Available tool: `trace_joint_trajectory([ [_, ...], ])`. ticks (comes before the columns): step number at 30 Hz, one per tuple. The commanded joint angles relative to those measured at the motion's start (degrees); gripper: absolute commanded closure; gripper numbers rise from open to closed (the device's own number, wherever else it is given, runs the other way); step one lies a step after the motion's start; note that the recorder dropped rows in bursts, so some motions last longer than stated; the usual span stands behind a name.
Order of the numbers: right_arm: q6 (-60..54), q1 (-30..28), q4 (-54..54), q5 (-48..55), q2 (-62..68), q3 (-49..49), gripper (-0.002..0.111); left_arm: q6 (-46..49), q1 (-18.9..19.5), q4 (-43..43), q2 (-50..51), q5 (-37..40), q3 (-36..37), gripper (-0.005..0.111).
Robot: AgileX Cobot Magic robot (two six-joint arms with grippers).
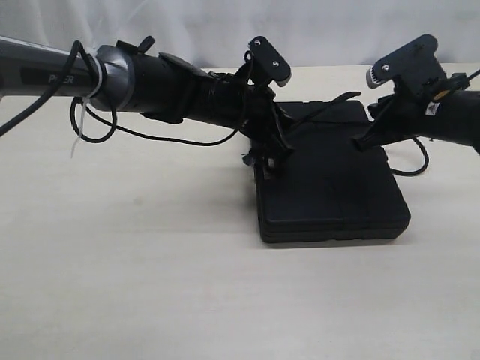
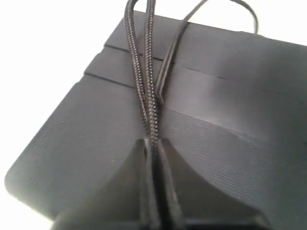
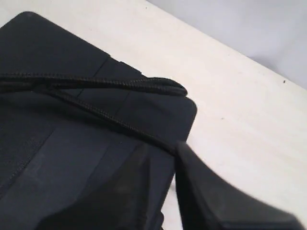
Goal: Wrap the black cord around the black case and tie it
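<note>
The black case [image 1: 330, 191] lies flat on the pale table, right of centre. The black cord [image 2: 146, 86] runs in several strands across its lid. My left gripper [image 2: 152, 143] is shut on those strands, low over the case's left side [image 1: 274, 154]. In the right wrist view the cord [image 3: 105, 82] lies doubled along the case [image 3: 57, 158], and one strand slants down to the fingertips. My right gripper [image 3: 163, 146] hangs over the case's right edge [image 1: 367, 141], jaws parted with a bare gap between them; the strand meets one fingertip [image 3: 184, 148].
A loose black robot cable [image 1: 172, 139] hangs under the left arm, above the table. The black cord loops below the right arm beside the case. A white curtain [image 1: 225, 30] closes off the far edge of the table.
</note>
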Motion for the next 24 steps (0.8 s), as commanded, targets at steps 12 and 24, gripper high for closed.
trace_joint_trajectory([
  [12,-15.25,5.99,-7.83,-3.69,6.6,-0.32,0.06,0.14,-0.03,-4.09,0.07,-2.25,-1.09,0.107],
  [24,-29.78,5.92,2.46,-19.35,14.21,-1.52,0.06,0.14,-0.03,-4.09,0.07,-2.42,-1.09,0.107],
])
